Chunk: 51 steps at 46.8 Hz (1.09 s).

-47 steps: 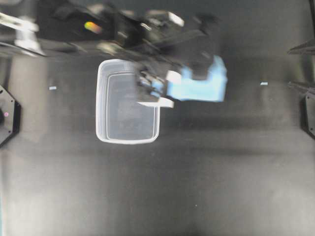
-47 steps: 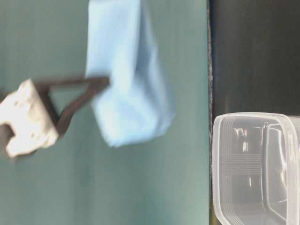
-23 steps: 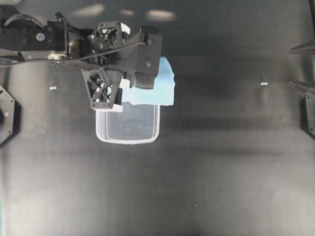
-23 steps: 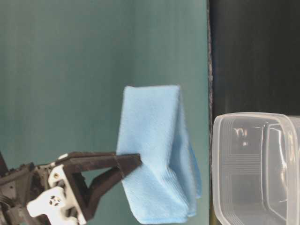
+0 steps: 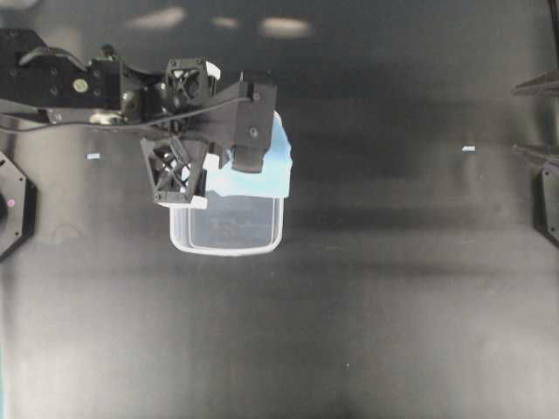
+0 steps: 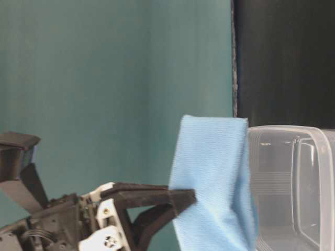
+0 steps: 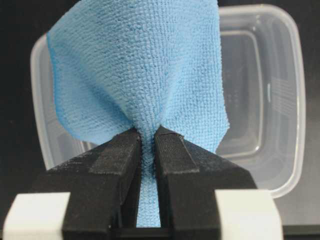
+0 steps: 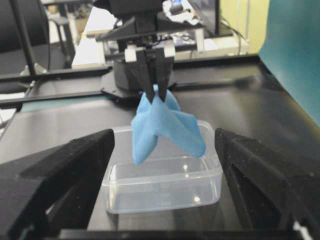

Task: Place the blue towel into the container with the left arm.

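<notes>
Blue towel — now over container — unlabelled

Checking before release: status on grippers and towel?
Left gripper shut on blue towel, hanging above container. Right gripper open, empty. Nothing blocking.

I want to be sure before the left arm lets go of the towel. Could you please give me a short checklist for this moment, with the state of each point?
1. Left end effector shut on the blue towel: ok, the cloth is pinched between its fingers.
2. Towel hangs over the container: ok, the right wrist view shows it above the far half.
3. Whole towel inside the rim line: not ok, in the overhead view a corner passes the right rim.
4. Towel lowered into the container: cannot tell; it seems to be above the rim.
5. Container upright, nothing inside: ok.
6. Right end effector open and away: ok.
</notes>
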Each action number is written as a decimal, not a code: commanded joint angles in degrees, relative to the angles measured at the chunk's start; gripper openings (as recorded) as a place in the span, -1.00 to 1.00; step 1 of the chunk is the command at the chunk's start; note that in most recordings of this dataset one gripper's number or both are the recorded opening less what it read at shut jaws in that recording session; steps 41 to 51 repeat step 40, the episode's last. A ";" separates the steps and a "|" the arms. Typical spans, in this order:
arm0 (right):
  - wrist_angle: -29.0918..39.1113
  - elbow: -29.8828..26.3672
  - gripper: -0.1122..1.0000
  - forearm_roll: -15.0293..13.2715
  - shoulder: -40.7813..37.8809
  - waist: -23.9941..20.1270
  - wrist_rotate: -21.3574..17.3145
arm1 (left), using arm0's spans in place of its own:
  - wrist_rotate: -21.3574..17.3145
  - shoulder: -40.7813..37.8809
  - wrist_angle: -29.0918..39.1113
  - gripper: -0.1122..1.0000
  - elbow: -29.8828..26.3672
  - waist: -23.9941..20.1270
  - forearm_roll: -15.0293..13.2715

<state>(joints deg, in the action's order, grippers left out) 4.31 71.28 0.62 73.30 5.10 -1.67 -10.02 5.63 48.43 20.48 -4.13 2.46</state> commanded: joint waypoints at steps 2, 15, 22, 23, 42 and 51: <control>-0.53 -0.35 0.61 0.18 -0.35 0.09 -0.09 | 0.18 0.26 -0.88 -0.70 0.44 -0.26 0.18; -1.14 -0.35 0.61 0.18 -0.35 0.09 -0.09 | 0.70 -0.09 -1.05 -0.06 1.14 -0.26 0.18; -3.08 -0.18 0.61 0.18 -0.35 0.09 0.00 | 0.97 0.00 -1.14 0.70 1.05 0.35 0.18; -3.16 -0.18 0.61 0.09 -0.35 0.09 0.00 | 0.97 0.09 -1.05 0.75 0.97 0.44 0.18; -3.25 -0.18 0.61 0.09 -0.35 0.09 0.00 | 2.64 9.58 -6.15 0.72 -0.53 2.72 0.18; -3.25 -0.18 0.61 0.09 -0.35 0.09 0.00 | 2.64 9.58 -6.15 0.72 -0.53 2.72 0.18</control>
